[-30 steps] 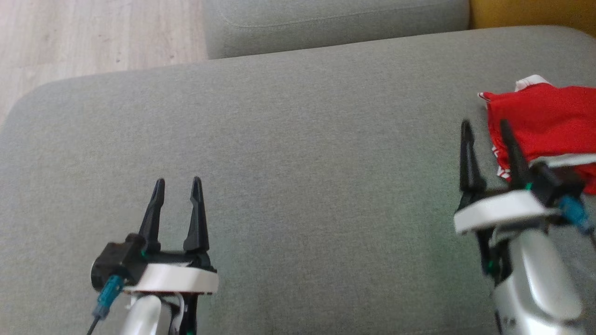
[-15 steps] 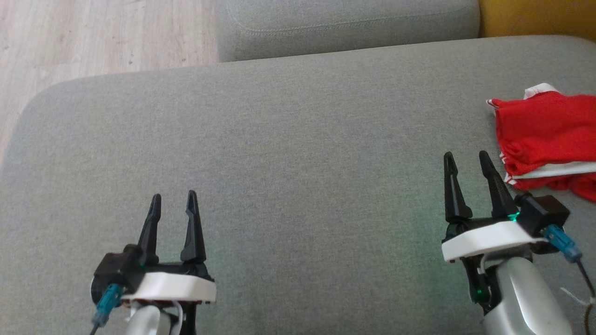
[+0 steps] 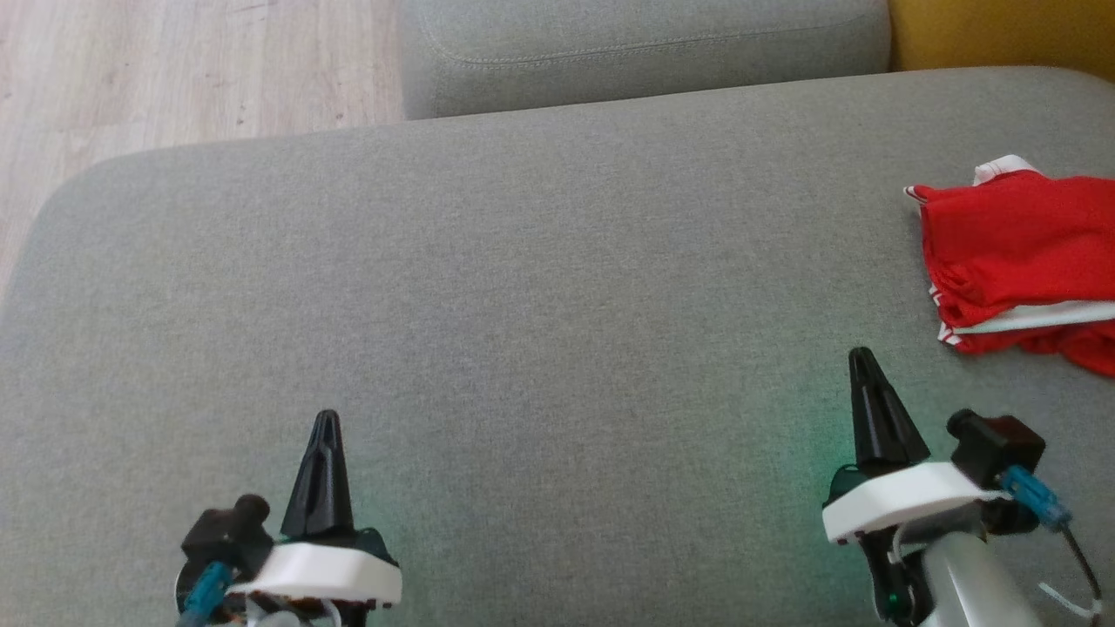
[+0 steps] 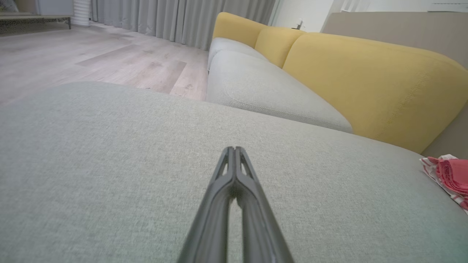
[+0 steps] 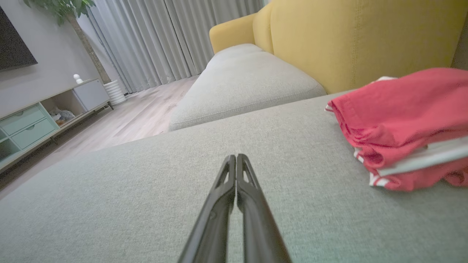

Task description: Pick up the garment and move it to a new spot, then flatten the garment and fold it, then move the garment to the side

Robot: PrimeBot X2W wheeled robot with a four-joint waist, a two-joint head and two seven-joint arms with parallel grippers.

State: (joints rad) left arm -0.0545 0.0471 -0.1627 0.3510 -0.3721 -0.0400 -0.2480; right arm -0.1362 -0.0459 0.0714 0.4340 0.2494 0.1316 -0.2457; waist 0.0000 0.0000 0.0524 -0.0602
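Both the left gripper [image 3: 326, 418] and right gripper [image 3: 861, 355] hover over the grey cushion [image 3: 557, 305] with fingers pressed together, empty, the folded red garment [image 3: 1019, 252] lying apart at the right

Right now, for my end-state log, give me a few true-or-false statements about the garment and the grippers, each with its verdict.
1. The garment lies on the right of the cushion. True.
2. The right gripper holds the garment. False: it is shut on nothing and is apart from the garment.
3. The left gripper is open. False: it is shut.
4. The garment is red with white trim. True.
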